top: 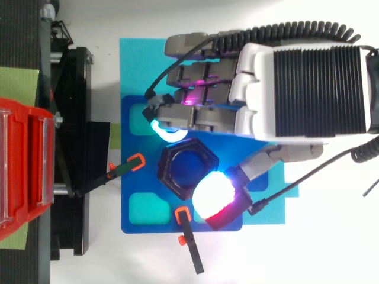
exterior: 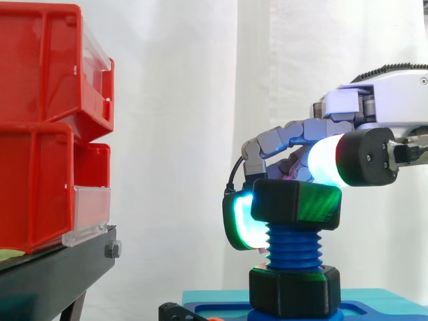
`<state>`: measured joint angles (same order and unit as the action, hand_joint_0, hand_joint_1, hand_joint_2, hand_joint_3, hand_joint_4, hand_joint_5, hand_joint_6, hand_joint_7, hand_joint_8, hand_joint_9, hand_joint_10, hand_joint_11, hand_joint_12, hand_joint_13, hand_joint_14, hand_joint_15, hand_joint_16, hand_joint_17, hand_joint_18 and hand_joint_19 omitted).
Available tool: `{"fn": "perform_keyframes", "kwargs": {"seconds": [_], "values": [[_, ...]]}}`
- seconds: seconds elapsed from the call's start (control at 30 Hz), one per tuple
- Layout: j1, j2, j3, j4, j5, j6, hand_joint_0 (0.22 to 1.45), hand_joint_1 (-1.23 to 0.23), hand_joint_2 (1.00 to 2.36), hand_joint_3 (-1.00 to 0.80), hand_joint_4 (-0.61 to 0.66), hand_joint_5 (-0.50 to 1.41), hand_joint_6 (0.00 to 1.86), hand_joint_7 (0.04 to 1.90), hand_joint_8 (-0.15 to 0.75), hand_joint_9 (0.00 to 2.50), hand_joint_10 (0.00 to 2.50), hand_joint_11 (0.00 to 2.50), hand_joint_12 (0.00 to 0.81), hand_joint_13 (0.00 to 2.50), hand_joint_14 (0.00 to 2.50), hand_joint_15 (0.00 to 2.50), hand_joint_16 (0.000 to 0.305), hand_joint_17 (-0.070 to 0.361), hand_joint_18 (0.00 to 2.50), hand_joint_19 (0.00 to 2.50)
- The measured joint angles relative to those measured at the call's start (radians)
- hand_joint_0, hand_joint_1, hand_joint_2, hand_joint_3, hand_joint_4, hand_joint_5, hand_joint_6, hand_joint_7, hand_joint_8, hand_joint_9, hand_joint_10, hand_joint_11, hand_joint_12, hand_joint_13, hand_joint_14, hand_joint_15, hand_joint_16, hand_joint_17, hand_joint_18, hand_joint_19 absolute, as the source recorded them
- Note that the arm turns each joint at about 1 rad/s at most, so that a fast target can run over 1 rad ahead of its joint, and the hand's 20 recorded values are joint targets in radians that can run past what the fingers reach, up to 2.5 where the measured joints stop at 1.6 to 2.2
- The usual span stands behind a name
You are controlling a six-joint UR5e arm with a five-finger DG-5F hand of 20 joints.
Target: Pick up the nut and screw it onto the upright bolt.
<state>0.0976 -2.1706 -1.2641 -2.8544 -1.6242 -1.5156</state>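
Hand [top: 308,89] open at the nut [exterior: 297,204] atop the bolt [exterior: 294,245].
I count two red bins [exterior: 40,127] stacked at left, one blue plate [top: 130,222], one upright blue bolt and two black nuts. The upper nut sits on the bolt's top, seemingly on its first threads, with one glowing pad beside it and the other higher up. The second nut [exterior: 294,291] rests at the bolt's foot. Two clamps [top: 126,168] lie at the plate's edges.

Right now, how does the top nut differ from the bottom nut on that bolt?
The top nut sits at the upper end of the bolt; the bottom nut sits at its foot. The hand is open at the top nut; the bottom nut is untouched. Both are black, six-sided and on the same blue bolt.
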Motion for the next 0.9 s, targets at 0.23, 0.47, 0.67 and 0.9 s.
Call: {"fn": "perform_keyframes", "kwargs": {"seconds": [0.23,0.47,0.67,0.9], "values": [[-0.013,0.0,0.008,0.008,-0.021,-0.001,0.52,-0.1,1.0,-0.5,0.18,0.06,0.52,1.34,0.231,1.02,0.0,0.0,0.164,0.84,0.0,0.0,0.012,0.027,0.52,0.0],[-0.027,0.0,0.041,0.005,-0.06,-0.003,0.51,-0.07,1.0,-0.5,0.2,0.0,0.5,1.16,0.244,0.99,0.0,0.0,0.182,0.8,0.0,0.0,0.014,0.032,0.47,0.0],[-0.037,0.0,0.102,-0.016,-0.128,-0.002,0.5,-0.05,1.0,-0.5,0.23,-0.06,0.5,0.89,0.211,0.88,0.0,0.0,0.201,0.69,0.0,0.0,0.019,0.044,0.39,0.0],[-0.028,0.0,0.142,-0.025,-0.149,-0.003,0.51,-0.02,1.0,-0.5,0.2,-0.09,0.5,0.69,0.188,0.81,0.0,0.0,0.202,0.62,0.0,0.0,0.023,0.051,0.33,0.0]]}}
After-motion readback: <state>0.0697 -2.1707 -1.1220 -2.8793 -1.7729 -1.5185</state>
